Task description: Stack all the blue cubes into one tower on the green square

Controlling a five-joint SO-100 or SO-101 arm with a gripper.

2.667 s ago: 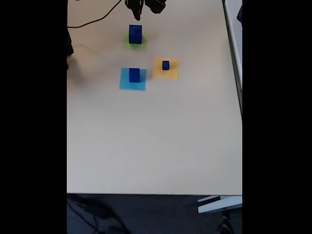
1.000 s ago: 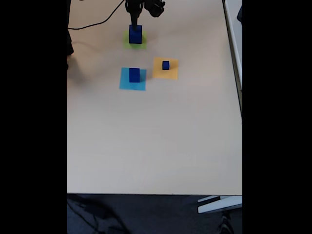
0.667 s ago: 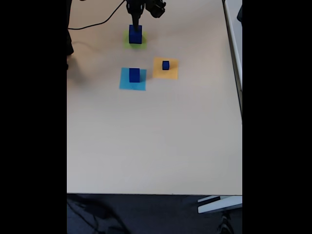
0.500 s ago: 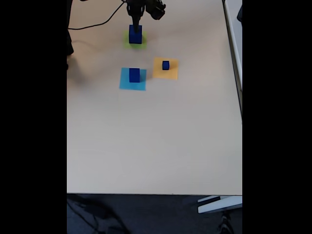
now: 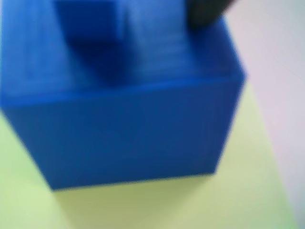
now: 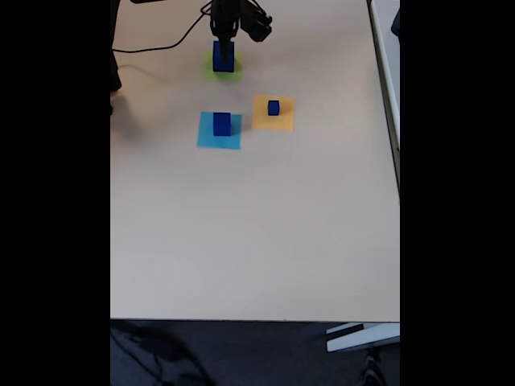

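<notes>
The counter (image 6: 257,225) carries three flat patches, and the green square (image 6: 211,72) serves as the landmark here. On it stands the largest of the blue cubes (image 6: 224,57). The wrist view shows this large cube (image 5: 128,109) filling most of the picture, with a smaller blue block (image 5: 88,24) resting on its top face, so the tower looks to be two tiers so far, though the blur makes that edge soft.

Nearer the camera than the green square, in the fixed view, lies the light-blue square (image 6: 208,140) with a middle-sized cube (image 6: 222,124) on it. To the right of that and a little closer to the green square is the orange-yellow square (image 6: 283,121) bearing the tiny cube (image 6: 273,108).

The cubes look rigid, light and smooth-faced, probably printed plastic. They should be taken by two opposite flat sides. The tiny one leaves little margin and could slip or tip.

The tool (image 6: 226,34) hangs just above the stack on the green square. Whether it is clenched or released I cannot tell: its tips merge with the dark cube in the fixed view, and the wrist view gives just a dark blurred tip (image 5: 205,10) at the top edge. The arm is cut off at the frame's top.
</notes>
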